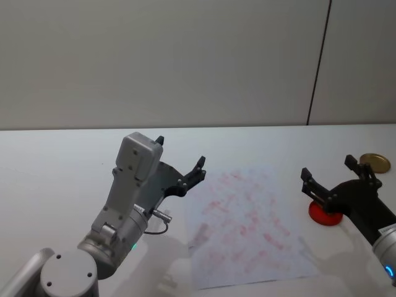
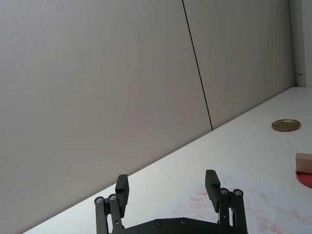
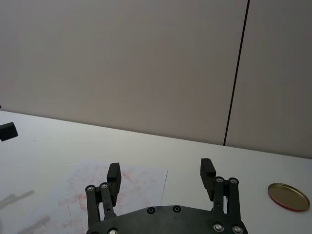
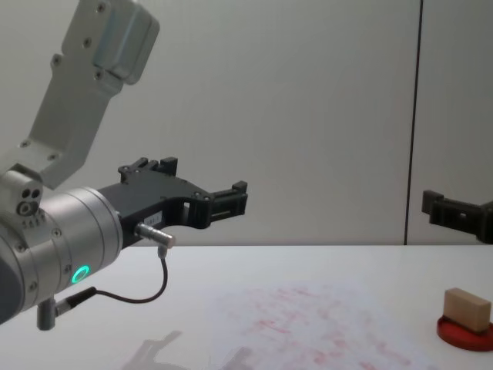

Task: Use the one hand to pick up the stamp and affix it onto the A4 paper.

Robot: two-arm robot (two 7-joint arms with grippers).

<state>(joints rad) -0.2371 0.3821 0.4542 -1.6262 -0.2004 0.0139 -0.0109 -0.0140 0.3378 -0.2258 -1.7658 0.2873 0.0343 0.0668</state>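
Observation:
The stamp (image 4: 467, 307), a small tan wooden block, stands on a flat red ink pad (image 4: 464, 334) at the right of the table. It also appears in the left wrist view, stamp (image 2: 303, 162). My right gripper (image 1: 328, 168), the hand, hovers open above the ink pad (image 1: 324, 215) and holds nothing. The A4 paper (image 1: 247, 223), covered in faint red marks, lies in the middle of the table. My left gripper (image 1: 179, 153) hangs open and empty in the air over the paper's left edge.
A round gold lid (image 1: 375, 162) lies on the table behind the ink pad, at the far right. A grey wall with a dark vertical seam stands behind the white table (image 1: 55, 167). A thin cable loops under my left wrist (image 4: 146, 297).

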